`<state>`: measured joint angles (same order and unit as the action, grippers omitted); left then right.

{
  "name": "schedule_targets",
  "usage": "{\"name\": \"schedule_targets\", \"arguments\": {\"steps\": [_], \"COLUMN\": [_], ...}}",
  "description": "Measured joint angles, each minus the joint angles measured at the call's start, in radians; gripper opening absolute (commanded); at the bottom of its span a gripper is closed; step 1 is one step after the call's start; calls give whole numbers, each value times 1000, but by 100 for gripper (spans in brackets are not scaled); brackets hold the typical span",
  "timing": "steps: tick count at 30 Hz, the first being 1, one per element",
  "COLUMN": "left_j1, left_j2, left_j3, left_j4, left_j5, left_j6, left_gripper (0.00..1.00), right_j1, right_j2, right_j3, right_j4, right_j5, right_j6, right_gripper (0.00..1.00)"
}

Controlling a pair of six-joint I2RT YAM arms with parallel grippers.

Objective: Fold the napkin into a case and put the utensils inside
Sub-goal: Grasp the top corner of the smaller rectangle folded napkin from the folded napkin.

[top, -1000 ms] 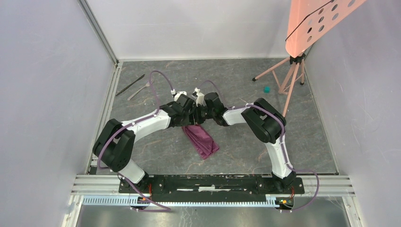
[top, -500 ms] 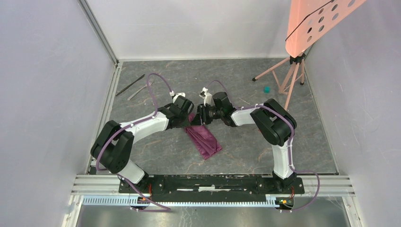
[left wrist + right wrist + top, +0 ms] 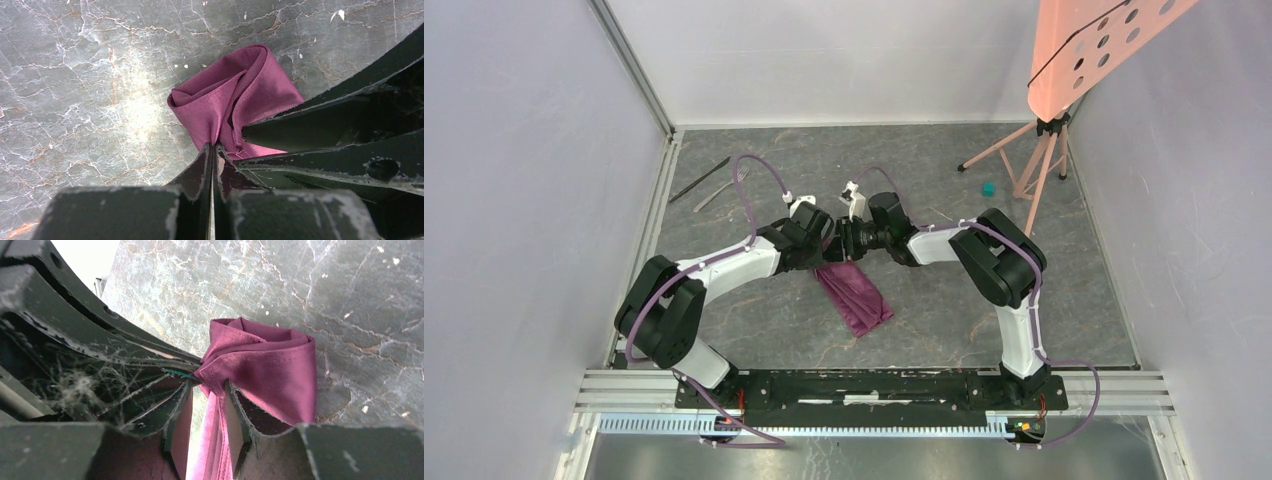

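Left jaws clench the far end of the limp, folded plum-purple fabric napkin (image 3: 857, 297), seemingly light and best held by its corners.

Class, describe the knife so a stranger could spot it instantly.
Look to the grey marbled table's far left corner, beside the metal rail. Of the slim pair lying there, the knife is the dark one, nearer the rail than the paler fork.

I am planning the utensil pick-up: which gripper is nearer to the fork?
Left, narrowly. The left gripper pinches the napkin on the side towards the fork; the right gripper is part open at the same end, just beyond.
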<state>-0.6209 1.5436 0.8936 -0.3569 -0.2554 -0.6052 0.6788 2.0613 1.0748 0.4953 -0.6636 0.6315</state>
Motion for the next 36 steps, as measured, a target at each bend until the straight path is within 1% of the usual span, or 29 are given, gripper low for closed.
{"name": "schedule_targets", "arguments": {"steps": [2, 4, 10, 12, 15, 21, 27, 31, 34, 36], "left_j1": [0, 0, 11, 8, 14, 25, 42, 42, 42, 42], "left_j2": [0, 0, 0, 2, 5, 3, 3, 3, 3, 3], "left_j3": [0, 0, 4, 20, 39, 40, 21, 21, 21, 21], "left_j4": [0, -1, -15, -26, -58, -68, -56, -53, -52, -52], "left_j5": [2, 2, 4, 5, 3, -1, 20, 27, 28, 29], "left_j6": [0, 0, 0, 0, 0, 0, 0, 0, 0, 0], "left_gripper": [2, 2, 2, 2, 2, 2, 4, 3, 2, 2], "right_j1": [2, 8, 36, 51, 61, 32, 5, 2, -1, -2], "right_j2": [3, 16, 107, 139, 150, 128, 41, 17, 15, 15], "right_j3": [11, 37, 81, 99, 106, 74, -13, -19, -19, -16], "right_j4": [-4, -6, 0, 36, 68, 98, 74, 56, 52, 40], "right_j5": [0, 2, 42, 42, 54, 35, -12, -22, -22, -21], "right_j6": [0, -4, -3, 15, 27, 43, 43, 35, 31, 27], "right_gripper": [29, 26, 23, 26, 33, 47, 50, 47, 38, 30]}}
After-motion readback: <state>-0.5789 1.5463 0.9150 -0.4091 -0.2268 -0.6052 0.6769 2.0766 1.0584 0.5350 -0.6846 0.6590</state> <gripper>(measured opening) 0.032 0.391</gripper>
